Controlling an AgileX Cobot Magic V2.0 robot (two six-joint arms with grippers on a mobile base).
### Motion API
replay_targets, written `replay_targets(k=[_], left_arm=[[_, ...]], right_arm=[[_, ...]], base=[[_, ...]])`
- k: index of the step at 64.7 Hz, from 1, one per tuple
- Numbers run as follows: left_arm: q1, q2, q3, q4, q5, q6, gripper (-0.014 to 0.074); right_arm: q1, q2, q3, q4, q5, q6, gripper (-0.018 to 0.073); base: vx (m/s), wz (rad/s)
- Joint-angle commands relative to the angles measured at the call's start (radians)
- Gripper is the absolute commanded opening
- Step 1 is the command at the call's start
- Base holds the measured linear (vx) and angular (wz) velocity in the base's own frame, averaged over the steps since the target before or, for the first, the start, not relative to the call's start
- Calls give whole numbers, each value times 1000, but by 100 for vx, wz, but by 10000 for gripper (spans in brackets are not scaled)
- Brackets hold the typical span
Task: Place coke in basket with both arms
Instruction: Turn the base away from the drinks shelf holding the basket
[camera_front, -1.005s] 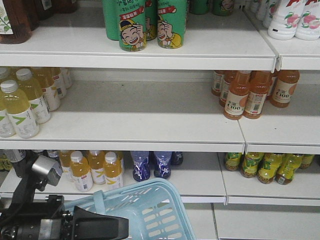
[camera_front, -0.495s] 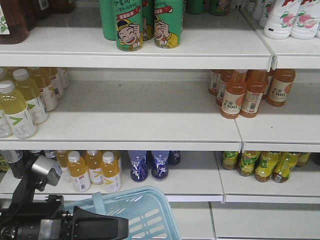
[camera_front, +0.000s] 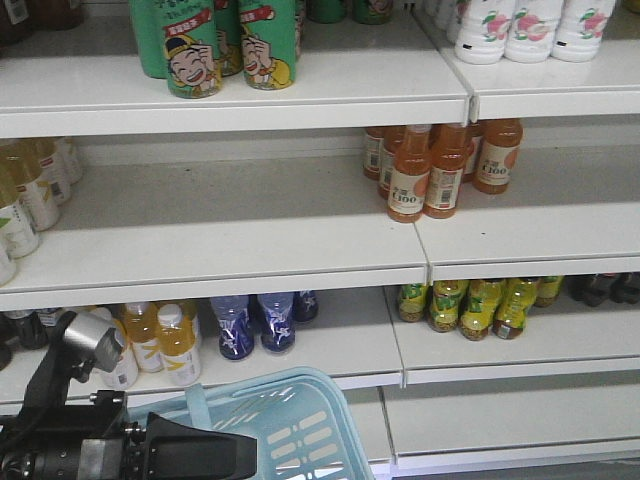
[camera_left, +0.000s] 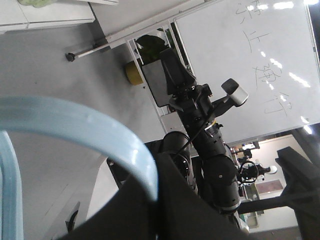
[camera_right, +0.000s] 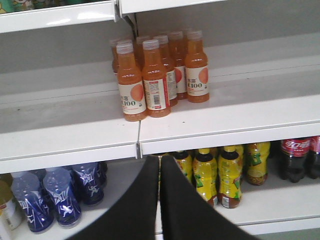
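The pale blue basket (camera_front: 295, 425) hangs at the bottom of the front view, below the lowest shelf. My left gripper (camera_left: 156, 192) is shut on the basket's curved handle (camera_left: 95, 127), and its black arm (camera_front: 70, 450) fills the bottom left corner. Coke bottles (camera_right: 296, 159), dark with red labels and white script, stand at the far right of the bottom shelf; in the front view they are dim shapes (camera_front: 605, 288). My right gripper (camera_right: 160, 167) is shut with nothing in it, pointing at the shelf left of the coke, near the yellow bottles.
Orange bottles (camera_right: 157, 75) stand on the middle shelf, yellow-green tea bottles (camera_right: 222, 172) and blue bottles (camera_right: 60, 192) on the bottom one. Green cartoon cans (camera_front: 215, 45) and white peach bottles (camera_front: 520, 25) are on top. A shelf joint (camera_front: 425, 265) juts out.
The whole shelf has slid left in the front view, bringing the orange bottles to the middle and dark bottles in at the right. The basket and left arm keep their place in frame.
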Motion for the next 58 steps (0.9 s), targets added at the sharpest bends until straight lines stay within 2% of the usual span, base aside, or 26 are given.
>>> replay_targets(k=[1,58], left_arm=[[-6,-22,-21,-70,-219,7,-7],[-6,-22,-21,-70,-219,7,-7]], right_arm=[[-6,-18,15,-3,-72,-5,-5],[-6,-18,15,-3,-69,-5,-5]], base=[[-4,-28],[-5,-35]])
